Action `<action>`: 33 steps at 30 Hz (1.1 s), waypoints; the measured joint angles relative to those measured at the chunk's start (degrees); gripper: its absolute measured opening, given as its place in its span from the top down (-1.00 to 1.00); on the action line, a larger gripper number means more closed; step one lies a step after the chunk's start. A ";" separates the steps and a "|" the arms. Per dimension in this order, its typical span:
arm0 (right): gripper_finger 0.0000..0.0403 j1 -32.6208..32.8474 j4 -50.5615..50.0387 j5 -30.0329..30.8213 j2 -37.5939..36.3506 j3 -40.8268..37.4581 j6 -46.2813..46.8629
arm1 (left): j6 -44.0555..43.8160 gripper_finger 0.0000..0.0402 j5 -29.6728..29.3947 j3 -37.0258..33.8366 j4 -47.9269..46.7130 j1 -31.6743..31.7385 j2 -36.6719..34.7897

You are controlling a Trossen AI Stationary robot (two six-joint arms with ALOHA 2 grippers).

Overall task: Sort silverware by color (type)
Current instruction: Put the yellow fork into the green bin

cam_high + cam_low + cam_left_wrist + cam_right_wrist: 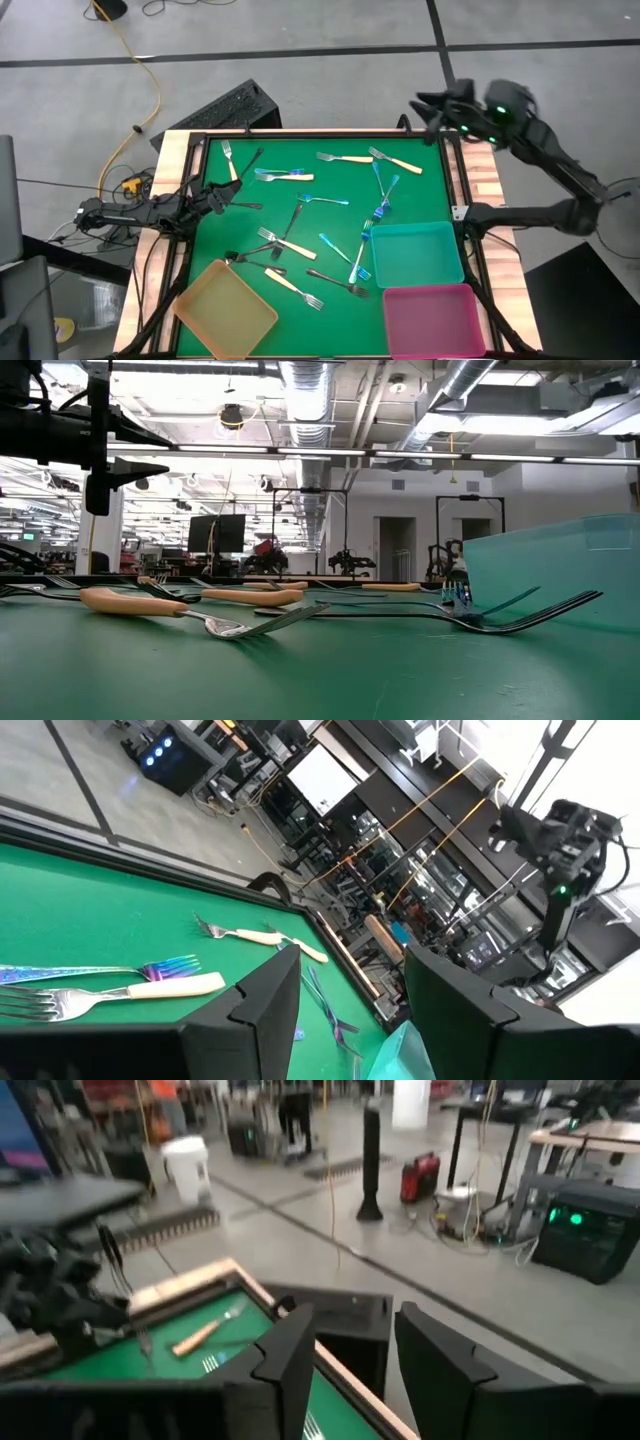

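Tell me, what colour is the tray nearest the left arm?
Yellow tray, amber and see-through; the high view shows it best.

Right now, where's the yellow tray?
High view: the yellow tray sits empty and turned at an angle in the table's near-left corner, left of the pink tray, with a cream-handled fork just to its right.

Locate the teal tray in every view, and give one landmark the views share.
High view: teal tray, lower right of the mat, above the pink tray.
Low view: tray wall at the right edge.
Left wrist view: a teal corner at the bottom edge.
Right wrist view: not in it.
Shared landmark: the green mat.
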 joint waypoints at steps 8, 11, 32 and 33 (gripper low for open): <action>0.14 0.07 -7.63 -1.71 12.64 8.10 -3.29 | 0.39 0.18 -0.01 0.00 0.00 0.00 0.00; 0.07 0.47 -8.78 -5.25 16.70 8.90 -3.61 | 0.80 0.18 -0.01 0.00 0.00 -0.01 0.00; 0.01 13.64 11.98 -7.71 45.64 8.84 -7.92 | 2.82 0.18 -0.05 0.00 0.00 0.00 0.00; 0.01 13.94 13.08 -7.35 46.87 8.84 -8.80 | 2.84 0.18 -0.01 0.00 0.00 0.00 0.00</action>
